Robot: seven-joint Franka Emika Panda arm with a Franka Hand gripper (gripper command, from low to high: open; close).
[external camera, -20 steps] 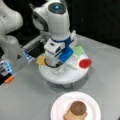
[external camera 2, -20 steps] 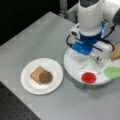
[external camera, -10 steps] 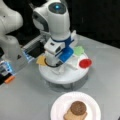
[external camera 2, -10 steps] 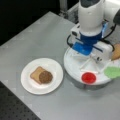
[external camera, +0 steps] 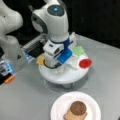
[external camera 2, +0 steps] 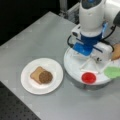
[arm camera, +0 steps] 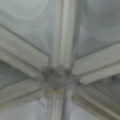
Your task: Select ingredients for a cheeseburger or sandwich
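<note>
Over the white divided tray (external camera: 62,77) my pincer (external camera: 56,65) is lowered near its middle, where the raised dividers (arm camera: 60,75) meet in the wrist view; whether its tips are spread or pressed together I cannot tell, as my own blue-and-white wrist hides them in both front views.

Around my pincer the loose ingredients sit at the tray's rim. The red disc (external camera: 85,63) lies toward a front view's right, the green leaf (external camera: 78,50) just above it, and the yellow-orange cheese square (external camera: 40,60) on the opposite side, partly behind my wrist. In a front view the red disc (external camera 2: 88,77) lies below my pincer, the green leaf (external camera 2: 113,72) at the right, and a tan-brown bread square (external camera 2: 116,52) at the right edge.

Well apart from my pincer, on the grey desk (external camera 2: 37,35), stands a white plate (external camera 2: 32,86). On it a tan-brown bread slice (external camera 2: 35,74) carries the dark brown round patty (external camera 2: 45,77).
</note>
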